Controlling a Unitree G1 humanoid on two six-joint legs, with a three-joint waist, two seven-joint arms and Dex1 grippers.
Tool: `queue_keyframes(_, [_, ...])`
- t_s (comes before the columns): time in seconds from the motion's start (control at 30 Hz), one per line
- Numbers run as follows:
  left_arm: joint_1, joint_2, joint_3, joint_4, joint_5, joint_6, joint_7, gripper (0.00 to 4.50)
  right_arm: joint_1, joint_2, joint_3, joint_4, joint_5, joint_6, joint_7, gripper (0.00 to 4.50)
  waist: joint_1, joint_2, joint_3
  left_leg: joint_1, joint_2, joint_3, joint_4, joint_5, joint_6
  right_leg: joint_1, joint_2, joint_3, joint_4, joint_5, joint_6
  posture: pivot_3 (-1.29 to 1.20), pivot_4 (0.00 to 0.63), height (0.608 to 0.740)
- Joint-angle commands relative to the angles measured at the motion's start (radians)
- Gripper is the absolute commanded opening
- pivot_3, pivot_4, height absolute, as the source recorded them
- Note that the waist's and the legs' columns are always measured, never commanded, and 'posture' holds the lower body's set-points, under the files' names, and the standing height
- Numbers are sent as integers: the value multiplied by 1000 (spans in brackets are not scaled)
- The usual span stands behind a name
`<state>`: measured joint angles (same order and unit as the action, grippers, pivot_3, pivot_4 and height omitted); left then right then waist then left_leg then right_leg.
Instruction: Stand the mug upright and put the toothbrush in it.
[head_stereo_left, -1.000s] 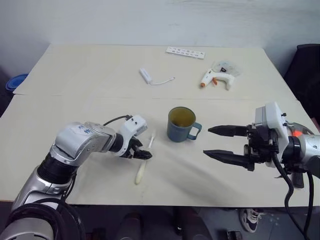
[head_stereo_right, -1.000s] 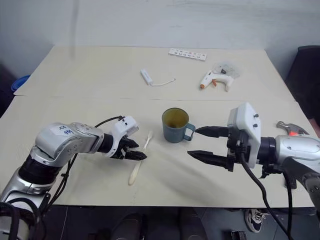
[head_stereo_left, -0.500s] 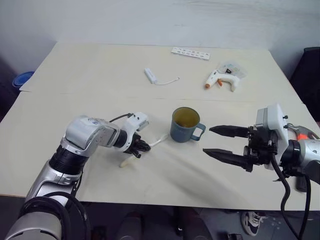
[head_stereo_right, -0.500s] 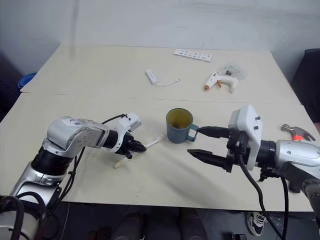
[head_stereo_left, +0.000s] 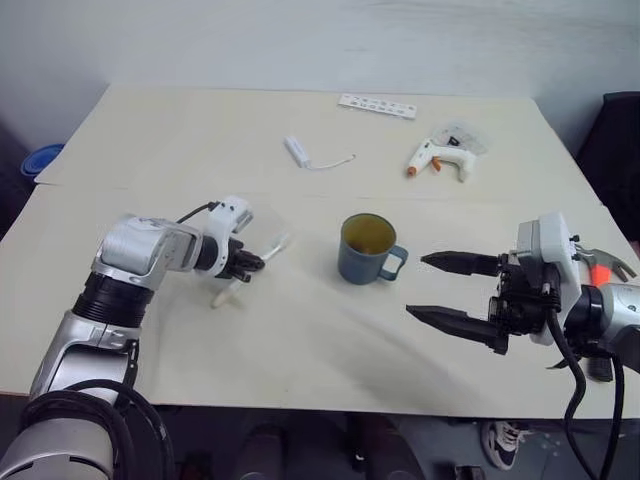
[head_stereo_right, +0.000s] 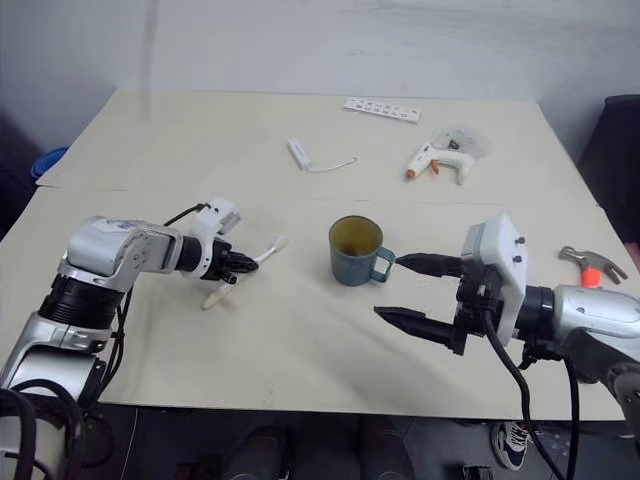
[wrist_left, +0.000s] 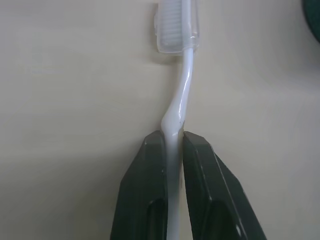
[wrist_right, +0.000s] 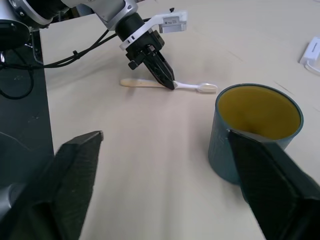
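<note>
A cream table (head_stereo_left: 150, 150) under a pale wall is seen, with the toothbrush clamped at the left and the mug standing at centre.

On the left, the toothbrush (head_stereo_left: 243, 270) is pinched at its neck by the closed left gripper (head_stereo_left: 250, 265), low over the table, head toward the mug (head_stereo_left: 366, 248). The mug is already upright, handle toward the right. Beyond it, the right gripper (head_stereo_left: 448, 290) is held wide open and empty. The pick-up step is judged in hand; next, the brush must be lifted, tipped upright and lowered into the mug's mouth.
</note>
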<state>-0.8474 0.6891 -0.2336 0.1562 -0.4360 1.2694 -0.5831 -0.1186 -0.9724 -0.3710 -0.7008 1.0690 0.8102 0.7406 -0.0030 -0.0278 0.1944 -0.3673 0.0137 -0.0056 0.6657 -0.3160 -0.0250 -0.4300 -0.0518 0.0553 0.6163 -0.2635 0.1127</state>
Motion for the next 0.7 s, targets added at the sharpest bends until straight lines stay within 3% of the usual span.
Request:
queue_keyframes(0.03, [-10, -17, 67, -15, 39, -82, 28, 185, -26, -16, -21, 11, -24, -23, 0, 4500, 1, 0, 0, 0, 0, 0, 0, 0, 0, 0, 0, 0, 0, 0, 0, 0, 150, 740])
queue_keyframes(0.3, [-174, -309, 474, -11, -145, -340, 134, 185, -30, -14, -46, 39, -15, -10, 0, 4500, 17, -2, 1, -4, -2, -2, 1, 0, 0, 0, -4, -5, -3, 1, 2, 0, 150, 740])
queue_keyframes(0.4, [-213, -404, 498, -29, -202, -399, 111, 185, -30, -16, -57, 48, -12, -6, -3, 4500, 18, -2, 1, -4, -3, 0, 1, 0, 0, 0, -6, -4, -5, 2, 4, 0, 150, 740])
queue_keyframes(0.7, [-201, -635, 397, 9, -217, -557, 29, 185, -7, -18, -96, 31, -3, 10, -26, 4500, 27, -2, 1, -3, -5, 3, 1, 0, 0, 0, -6, -1, -7, 3, 6, 0, 150, 740])
